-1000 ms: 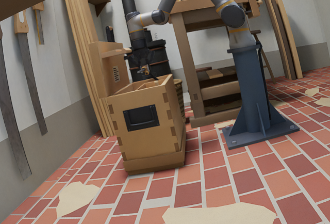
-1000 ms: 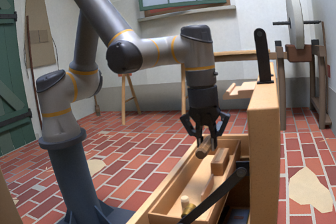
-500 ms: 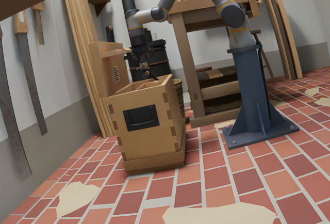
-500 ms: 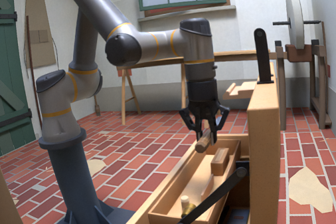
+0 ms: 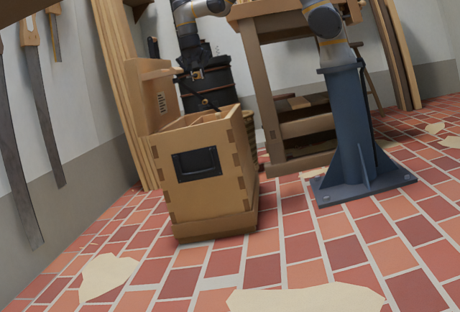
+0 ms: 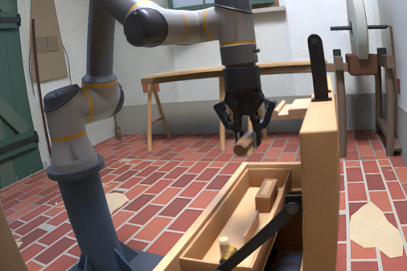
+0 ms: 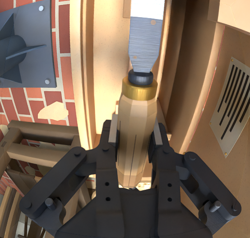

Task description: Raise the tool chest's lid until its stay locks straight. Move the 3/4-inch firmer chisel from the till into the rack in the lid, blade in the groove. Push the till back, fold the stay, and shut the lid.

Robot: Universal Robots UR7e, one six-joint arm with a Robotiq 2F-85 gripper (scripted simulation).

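The firmer chisel [image 7: 137, 118] hangs well above the till [image 6: 241, 214] of the open tool chest [image 5: 206, 167], level with the upper part of the raised lid [image 6: 319, 174]. I grip its pale wooden handle in my closed gripper [image 6: 245, 136], lying level, brass ferrule and flat steel blade [image 7: 144, 43] pointing away from me along the chest. The lid stands upright with its dark stay [image 6: 261, 235] stretched straight to the chest. The slotted metal plate [image 7: 230, 104] on the lid's inner face lies to my right. A wooden block [image 6: 265, 194] and another tool's handle end [image 6: 224, 245] remain in the till.
The upright lid [image 5: 152, 93] rises close beside my gripper. My blue pedestal base [image 5: 360, 175] stands on the brick floor next to the chest, with a workbench [image 5: 290, 78] behind. Sawhorses [image 6: 185, 98] and a grindstone [image 6: 358, 25] stand farther off.
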